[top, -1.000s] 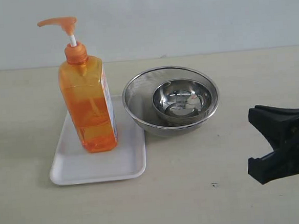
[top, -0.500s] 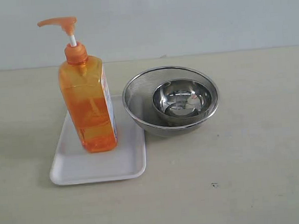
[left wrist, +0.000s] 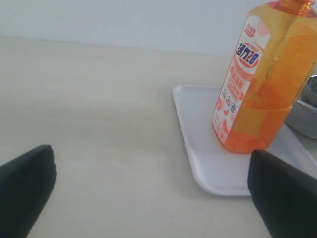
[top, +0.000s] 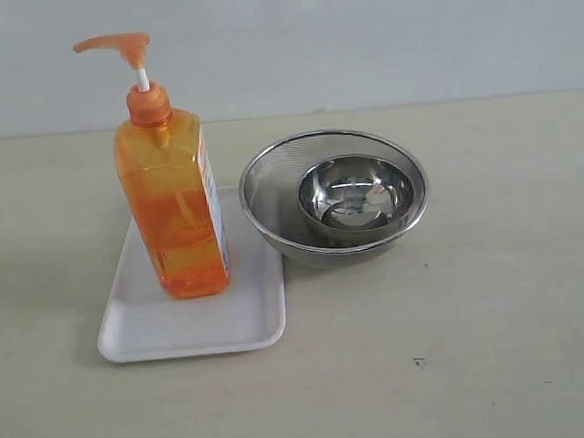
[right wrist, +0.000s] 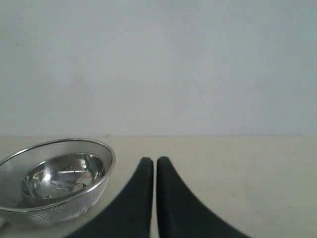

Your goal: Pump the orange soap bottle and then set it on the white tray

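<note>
Bare beige surface [top: 501,345], pale wall: the soap bottle [top: 176,202] stands upright on the tray [top: 140,335] beside the bowls [top: 271,210]. It looks at most half full, so probably not too weighty but slick, best grabbed around its flat body. Left wrist cam: left claw [left wrist: 151,161] spread wide, empty, bottle ahead. Right wrist cam: right claw [right wrist: 154,161] pinched together, empty.

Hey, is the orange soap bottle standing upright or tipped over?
Upright. The orange soap bottle stands vertically on its base, on the white tray.
</note>
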`<state>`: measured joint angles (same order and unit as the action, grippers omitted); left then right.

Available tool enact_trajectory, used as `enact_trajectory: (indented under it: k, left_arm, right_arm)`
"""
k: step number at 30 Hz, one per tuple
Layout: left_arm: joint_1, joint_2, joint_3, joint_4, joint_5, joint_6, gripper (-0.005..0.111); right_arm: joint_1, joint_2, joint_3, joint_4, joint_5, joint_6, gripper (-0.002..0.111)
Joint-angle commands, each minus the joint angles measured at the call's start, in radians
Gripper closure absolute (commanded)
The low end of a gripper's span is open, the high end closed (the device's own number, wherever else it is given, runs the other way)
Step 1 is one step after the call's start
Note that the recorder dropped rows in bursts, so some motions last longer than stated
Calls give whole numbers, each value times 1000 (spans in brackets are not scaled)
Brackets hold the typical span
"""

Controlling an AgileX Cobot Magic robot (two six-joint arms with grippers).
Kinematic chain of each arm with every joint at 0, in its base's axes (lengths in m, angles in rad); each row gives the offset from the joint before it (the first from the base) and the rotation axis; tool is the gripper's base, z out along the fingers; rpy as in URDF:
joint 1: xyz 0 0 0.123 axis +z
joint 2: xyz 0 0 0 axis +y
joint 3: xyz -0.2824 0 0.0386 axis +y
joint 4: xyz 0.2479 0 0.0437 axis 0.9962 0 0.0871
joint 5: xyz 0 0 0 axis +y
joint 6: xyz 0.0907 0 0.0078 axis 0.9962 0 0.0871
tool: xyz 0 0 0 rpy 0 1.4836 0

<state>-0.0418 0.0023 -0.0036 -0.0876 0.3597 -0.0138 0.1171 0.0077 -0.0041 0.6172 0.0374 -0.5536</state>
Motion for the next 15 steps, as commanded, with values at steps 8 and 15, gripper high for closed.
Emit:
enact_trajectory:
  k: [8, 15]
  left_arm:
    - [1, -2, 4, 1, -1, 3, 8]
    - [1, -2, 4, 1, -1, 3, 8]
  right_arm:
    - [-9, -8, 4, -30, 110, -13, 108]
    - [-9, -8, 4, -28, 112, -5, 108]
